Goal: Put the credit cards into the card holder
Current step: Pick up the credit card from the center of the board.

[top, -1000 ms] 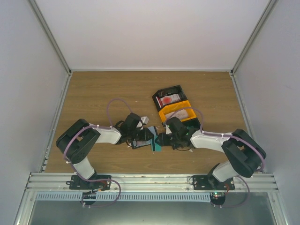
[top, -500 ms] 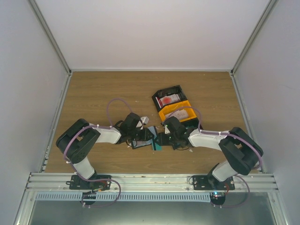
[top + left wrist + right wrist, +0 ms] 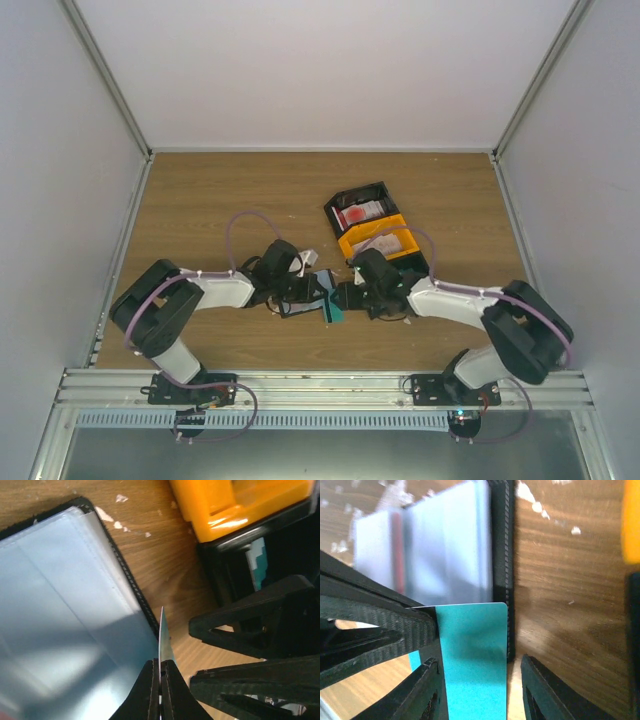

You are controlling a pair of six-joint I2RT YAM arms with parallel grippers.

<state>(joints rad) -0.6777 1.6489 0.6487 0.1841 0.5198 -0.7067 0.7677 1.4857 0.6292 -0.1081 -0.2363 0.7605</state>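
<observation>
The card holder (image 3: 306,293) lies open on the table mostly under my left gripper; its pale blue-grey pockets (image 3: 65,610) and black stitched edge (image 3: 501,555) show in both wrist views. My left gripper (image 3: 160,663) is shut on a teal credit card (image 3: 161,635), seen edge-on, standing just right of the holder's edge. In the right wrist view the same teal card (image 3: 475,660) is face-on between the spread fingers of my right gripper (image 3: 480,695), which is open around it. A card with a red stripe (image 3: 397,550) sits in a holder pocket. In the top view both grippers, left (image 3: 303,290) and right (image 3: 350,297), meet over the card (image 3: 334,308).
An orange tray (image 3: 378,242) and a black tray (image 3: 360,208) holding a pinkish card stand just behind the right gripper. Small white scraps (image 3: 105,514) lie on the wood by the holder. The orange tray (image 3: 240,505) is close to the left gripper.
Both arms' elbows have shifted slightly; the grippers, the teal card and the holder stay almost where they were.
</observation>
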